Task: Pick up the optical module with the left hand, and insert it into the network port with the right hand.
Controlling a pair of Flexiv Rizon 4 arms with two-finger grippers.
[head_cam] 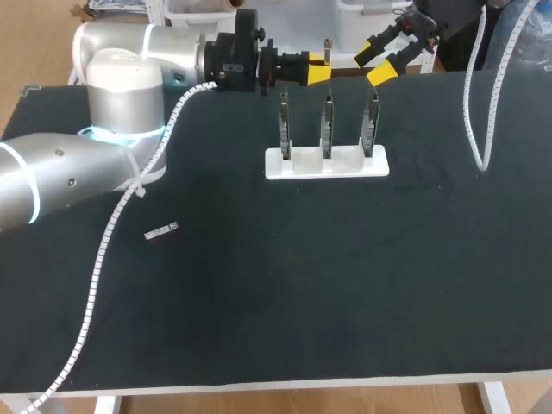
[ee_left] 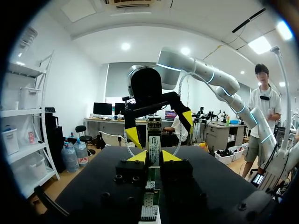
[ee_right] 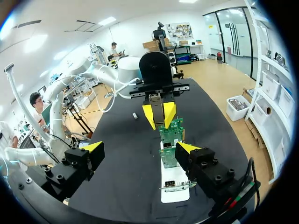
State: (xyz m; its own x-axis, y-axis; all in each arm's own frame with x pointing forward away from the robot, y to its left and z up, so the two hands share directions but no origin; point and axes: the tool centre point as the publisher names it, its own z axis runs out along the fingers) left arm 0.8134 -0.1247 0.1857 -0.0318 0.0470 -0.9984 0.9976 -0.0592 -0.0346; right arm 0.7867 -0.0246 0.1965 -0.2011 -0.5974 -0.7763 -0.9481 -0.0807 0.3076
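Yellow tips of my left jaws (ee_left: 154, 157) are clenched on the optical module (ee_left: 154, 143), one tip against each flat side. The module stands upright between them, its labelled face towards the left wrist camera. These jaws hang above the far edge of the table (head_cam: 285, 302), about midway along it, and the arm comes in from the left edge.

My right jaws (ee_right: 140, 148) are released, the two tips spread wide with nothing between them. They face my left jaws from just beside them, a little nearer the far right corner. From the left wrist the right tips show on either side of the module, apart from it.

Below both jaws, on the black table, a white holder (head_cam: 326, 164) carries three upright boards (head_cam: 327, 128) in a row; from the right wrist their faces look green. A small silvery piece (head_cam: 160, 232) lies flat towards the left edge, well apart from the holder.
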